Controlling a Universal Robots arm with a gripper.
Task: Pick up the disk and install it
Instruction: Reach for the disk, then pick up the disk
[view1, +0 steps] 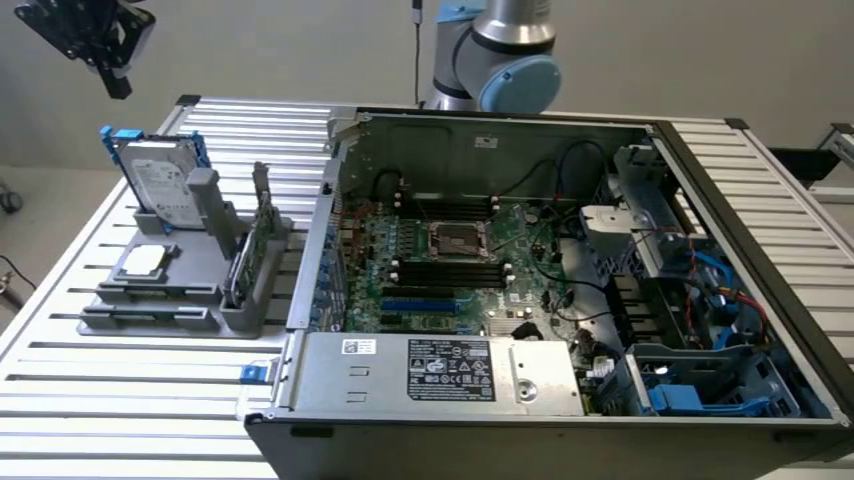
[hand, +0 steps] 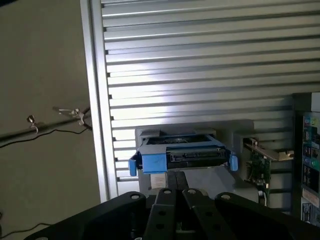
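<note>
The disk (view1: 163, 178), a silver-grey drive with a white label in a blue carrier, stands on edge in a grey holder (view1: 187, 290) at the exterior view's left. My gripper (view1: 118, 85) hangs in the air above and slightly left of it, apart from it. In the wrist view the disk (hand: 182, 157) is seen end-on, blue carrier ends either side, just beyond my gripper (hand: 177, 182), whose black fingers (hand: 167, 192) are pressed together, shut on nothing.
The grey holder also carries a small square silver chip (view1: 143, 260) and a thin green circuit card (view1: 254, 250). An open computer case (view1: 534, 290) fills the ribbed metal table (view1: 120, 390) to the right, with a blue drive bay (view1: 694, 395) at its front corner.
</note>
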